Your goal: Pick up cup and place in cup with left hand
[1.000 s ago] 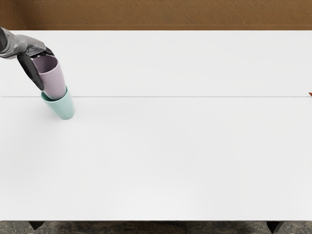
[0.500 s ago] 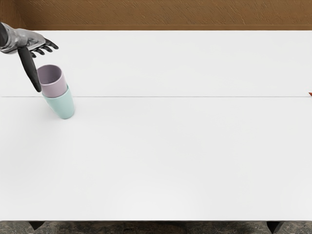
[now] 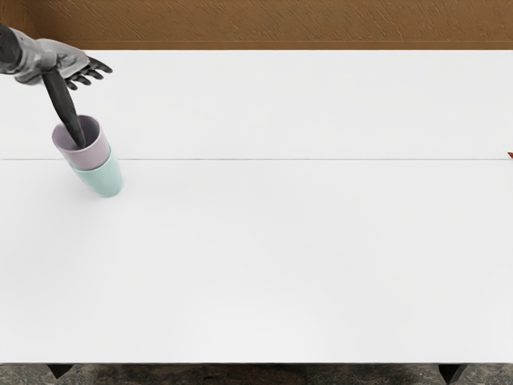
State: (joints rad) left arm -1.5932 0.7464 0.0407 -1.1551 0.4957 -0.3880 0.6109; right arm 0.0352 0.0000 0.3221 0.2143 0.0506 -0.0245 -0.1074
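Mauve cup (image 3: 90,156), one: seated in the teal cup (image 3: 103,179) on the white surface (image 3: 280,241), below my left robot hand (image 3: 58,64) in my view. Robot hand, one: released, fingers spread, thumb pointing down over the mauve cup's mouth; contact, I cannot tell.

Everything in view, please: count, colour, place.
upper cup: 1, mauve, nested in lower cup
lower cup: 1, teal, on table's left part
table: 1, white, filling most of view
seam: 1, gray, across table
wall: brown, behind table
floor: dark gray, below near edge
wedges: 2, black, under near edge
scrap: 1, orange-red, right edge, unidentifiable
left hand: 1, gray and black, upper left, fingers open
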